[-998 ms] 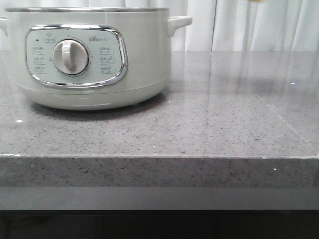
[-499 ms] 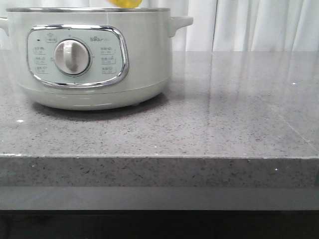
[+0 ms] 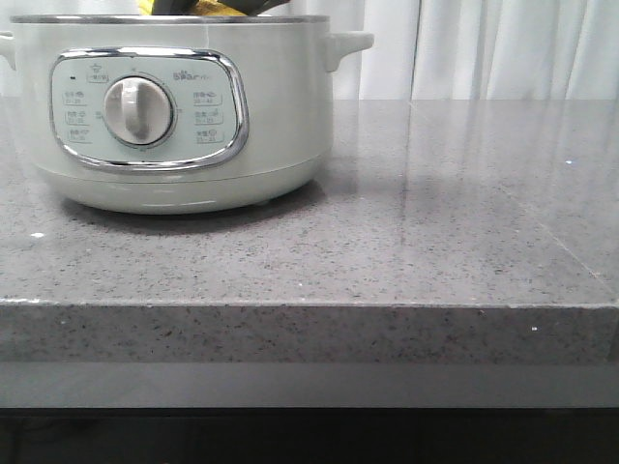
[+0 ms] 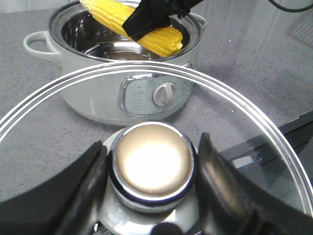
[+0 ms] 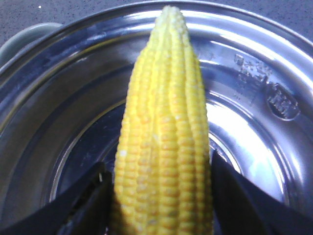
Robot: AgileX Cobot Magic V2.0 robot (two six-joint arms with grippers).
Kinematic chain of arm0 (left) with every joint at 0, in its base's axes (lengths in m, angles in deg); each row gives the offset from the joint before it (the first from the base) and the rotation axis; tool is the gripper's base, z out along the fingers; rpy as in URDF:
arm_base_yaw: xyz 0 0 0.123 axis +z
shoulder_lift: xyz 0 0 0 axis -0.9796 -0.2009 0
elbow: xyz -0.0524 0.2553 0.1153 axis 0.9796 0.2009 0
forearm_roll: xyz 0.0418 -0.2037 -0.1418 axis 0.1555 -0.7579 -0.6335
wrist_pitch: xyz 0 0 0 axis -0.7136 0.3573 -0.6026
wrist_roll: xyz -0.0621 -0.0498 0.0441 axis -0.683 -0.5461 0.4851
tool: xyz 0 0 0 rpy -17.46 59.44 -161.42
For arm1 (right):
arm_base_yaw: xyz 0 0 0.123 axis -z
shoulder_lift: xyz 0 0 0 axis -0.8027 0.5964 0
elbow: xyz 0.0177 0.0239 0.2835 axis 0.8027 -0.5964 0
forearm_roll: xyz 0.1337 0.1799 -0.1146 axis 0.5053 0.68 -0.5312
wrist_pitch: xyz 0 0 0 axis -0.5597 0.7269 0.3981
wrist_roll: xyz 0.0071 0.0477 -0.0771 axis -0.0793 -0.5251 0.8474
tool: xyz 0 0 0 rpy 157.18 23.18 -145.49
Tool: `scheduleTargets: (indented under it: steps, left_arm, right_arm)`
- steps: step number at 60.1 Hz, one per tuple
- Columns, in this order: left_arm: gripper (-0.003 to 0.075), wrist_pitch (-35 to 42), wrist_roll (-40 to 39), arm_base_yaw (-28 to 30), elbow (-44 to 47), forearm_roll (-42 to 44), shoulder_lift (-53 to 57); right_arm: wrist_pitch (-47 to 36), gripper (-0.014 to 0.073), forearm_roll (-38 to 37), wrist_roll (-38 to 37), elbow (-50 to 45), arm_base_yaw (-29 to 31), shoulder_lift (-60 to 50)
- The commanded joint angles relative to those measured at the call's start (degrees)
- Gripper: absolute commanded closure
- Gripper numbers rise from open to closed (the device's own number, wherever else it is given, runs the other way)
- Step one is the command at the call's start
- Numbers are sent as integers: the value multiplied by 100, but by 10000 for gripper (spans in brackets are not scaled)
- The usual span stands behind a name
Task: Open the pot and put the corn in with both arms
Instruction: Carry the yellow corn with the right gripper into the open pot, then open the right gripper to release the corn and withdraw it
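Note:
The pale grey-green pot [image 3: 280,126] stands open at the counter's back left, its metal bowl empty in the left wrist view [image 4: 98,98]. My right gripper [image 5: 159,196] is opening around the yellow corn [image 5: 164,122], which is tilted over the bowl [image 5: 254,73], tip pointing in. The corn [image 4: 107,13] crosses the pot's rim with the black right gripper [image 4: 146,22] on it. In the front view only a yellow bit of the corn [image 3: 218,8] peeks above the rim. My left gripper [image 4: 152,171] is shut on the knob [image 4: 152,156] of the glass lid [image 4: 234,112], held away from the pot.
The grey speckled counter [image 3: 435,222] stretches right of the pot to a front edge [image 3: 309,304]. White curtains [image 3: 484,48] hang behind. A black cable [image 4: 288,6] shows at a corner of the left wrist view.
The corn has moved left along the top of the front view and come down over the pot; dark fingers now show at the rim beside it.

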Motion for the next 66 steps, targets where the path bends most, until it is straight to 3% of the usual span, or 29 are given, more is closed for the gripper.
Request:
scheduleTargets:
  steps: [1, 10, 29, 36, 44, 53, 58, 66]
  left_arm:
    - [501, 854, -28, -39, -194, -160, -43]
    - [501, 854, -28, -39, -194, -160, -43]
    - [501, 854, -28, -39, -194, -160, -43]
    - [501, 854, -28, -39, -194, -160, -43]
    - [501, 854, -28, -39, -194, -160, -43]
    - [501, 854, -28, -39, -194, -160, -43]
    - [501, 854, -28, -39, -194, -160, -43]
    - [501, 854, -28, -39, -194, -160, -43]
  right_arm:
    - [-311, 72, 57, 59, 223, 9, -346]
    - [-311, 36, 57, 59, 223, 9, -346]
    - [-378, 55, 57, 59, 223, 9, -378]
    - [-413, 188, 57, 59, 223, 9, -442]
    - [-437, 426, 57, 59, 223, 20, -498]
    - [-437, 613, 57, 59, 223, 58, -526]
    - [-437, 673, 57, 59, 223, 104, -541]
    - [-453, 666, 57, 59, 223, 250, -642]
